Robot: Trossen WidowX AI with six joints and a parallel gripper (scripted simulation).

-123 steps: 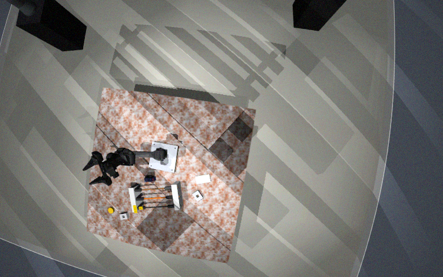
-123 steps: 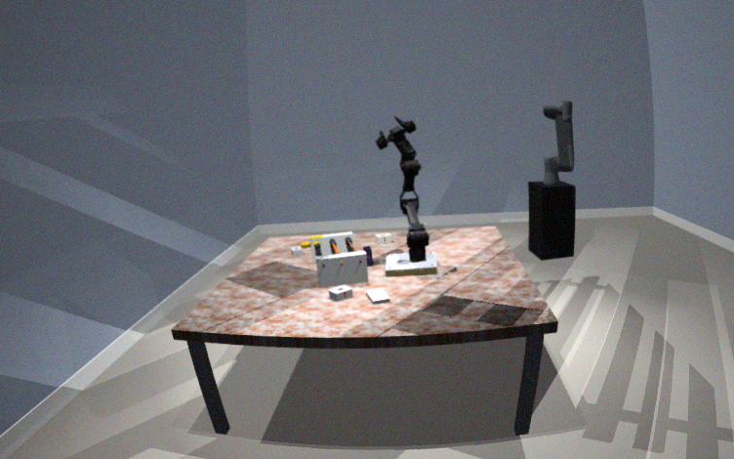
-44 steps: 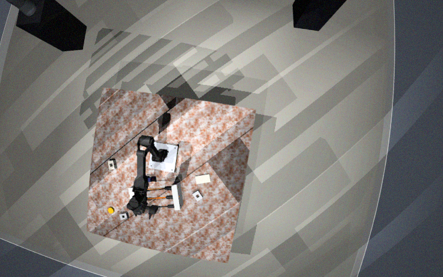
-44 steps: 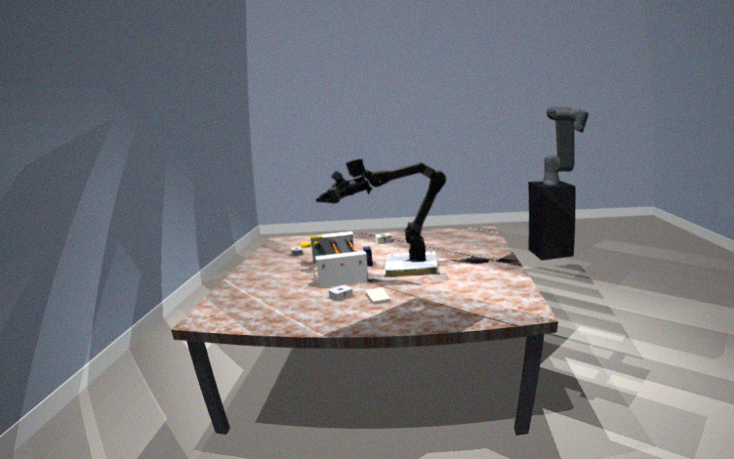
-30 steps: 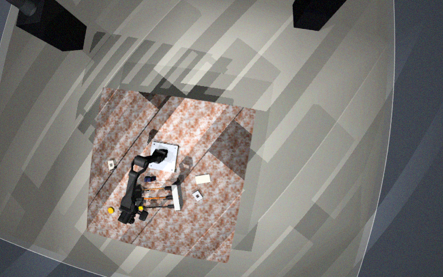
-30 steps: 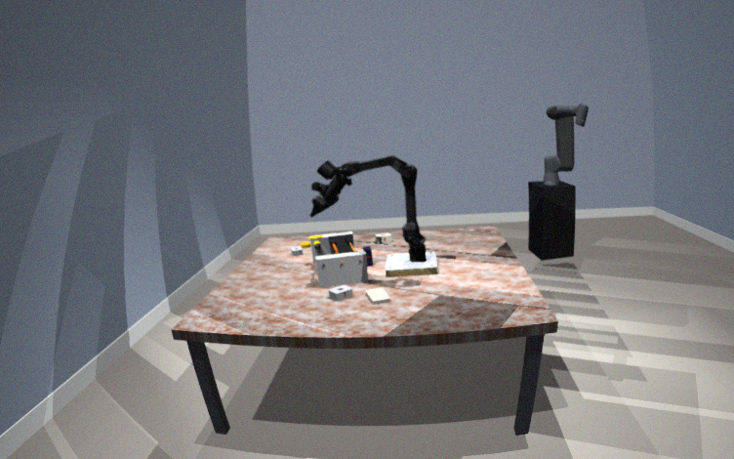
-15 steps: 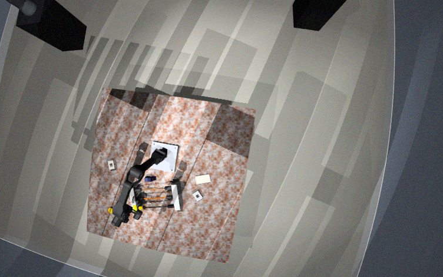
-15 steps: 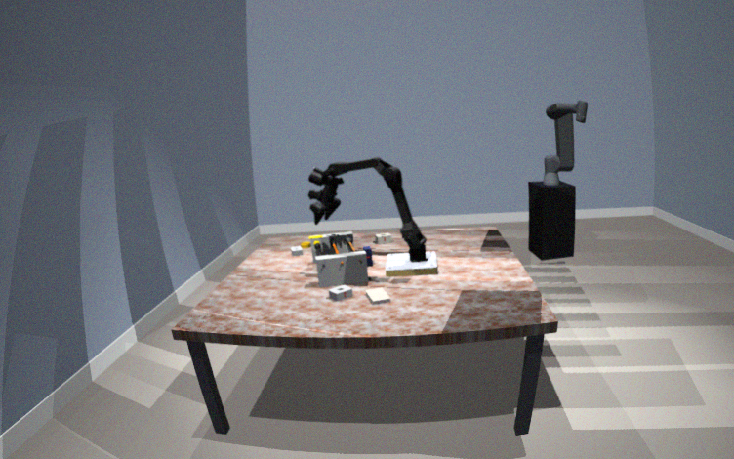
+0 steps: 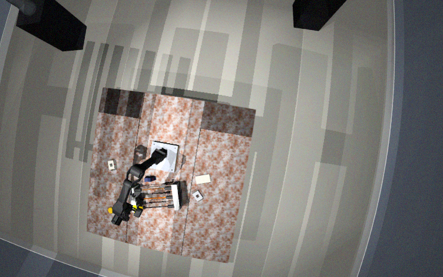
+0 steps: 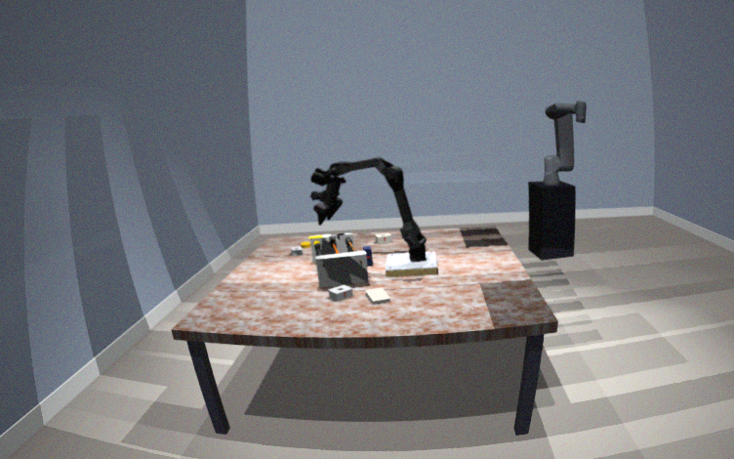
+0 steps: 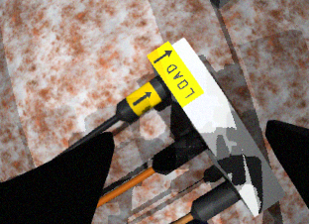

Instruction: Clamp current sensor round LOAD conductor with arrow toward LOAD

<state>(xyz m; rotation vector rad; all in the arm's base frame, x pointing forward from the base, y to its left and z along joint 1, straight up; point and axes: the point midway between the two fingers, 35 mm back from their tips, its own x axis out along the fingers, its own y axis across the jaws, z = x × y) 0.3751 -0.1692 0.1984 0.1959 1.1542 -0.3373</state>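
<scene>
The tabletop [image 9: 216, 206] [image 10: 415, 308] [image 11: 74, 42] carries everything, including the white base slab [image 9: 173, 167] [image 10: 427, 263] under my arm [image 9: 135, 171] [image 10: 395, 178]; that footing presumably steadies my reach. Two upright end panels [image 9: 175, 195] [image 10: 342, 271] [image 11: 203, 98] hold the wires stretched between them, probably so that a clamp can go around one in mid-span. My pincer [image 9: 132, 212] [image 10: 326, 219] [image 11: 189, 134] is released, its fingers wide apart with nothing between them, high above the panel at the LOAD end. I judge that I am looking the labels over before fetching anything.

The small dark blue thing [image 9: 149, 178] [image 10: 368, 256], upright on the tabletop between slab and wires, is likely the open sensor, stood up to be gripped; its arrow is too small to read. A pale card [image 9: 202, 178] and white blocks with square holes [image 9: 197, 195] [image 9: 112, 165] lie apart, probably not needed.

The LOAD marker [image 11: 180, 76] tops the panel, and a yellow sleeve [image 11: 141, 98] beside it singles out the outer wire. The sleeve's arrow points toward the panel, so the sensor's should too.
</scene>
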